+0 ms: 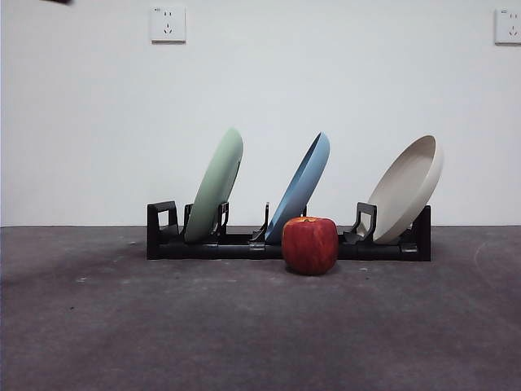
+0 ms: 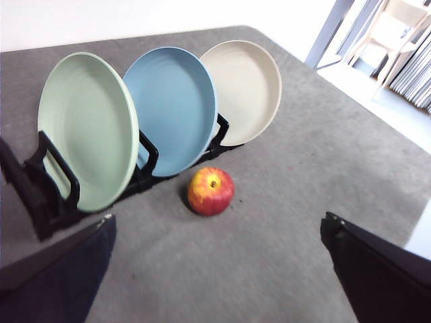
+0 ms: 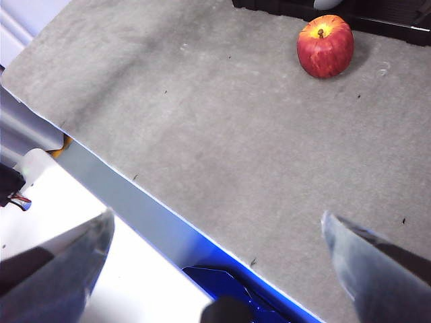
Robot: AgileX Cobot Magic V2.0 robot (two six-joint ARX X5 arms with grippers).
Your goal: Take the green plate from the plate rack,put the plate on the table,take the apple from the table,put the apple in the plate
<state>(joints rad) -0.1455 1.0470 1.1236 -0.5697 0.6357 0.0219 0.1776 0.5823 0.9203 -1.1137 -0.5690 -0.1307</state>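
Observation:
The green plate (image 1: 216,186) stands tilted in the left slot of the black plate rack (image 1: 203,246). In the left wrist view the green plate (image 2: 86,128) faces me in the rack (image 2: 47,195). The red apple (image 1: 310,244) sits on the grey table (image 1: 244,326) just in front of the rack; it also shows in the left wrist view (image 2: 211,191) and the right wrist view (image 3: 325,46). My left gripper (image 2: 219,269) is open and empty, above the table short of the apple. My right gripper (image 3: 219,259) is open and empty over the table's edge.
A blue plate (image 1: 302,186) stands in the middle slot and a beige plate (image 1: 407,190) in the right slot. The table's edge (image 3: 135,195) runs under my right gripper. Chairs (image 2: 397,27) stand beyond the table.

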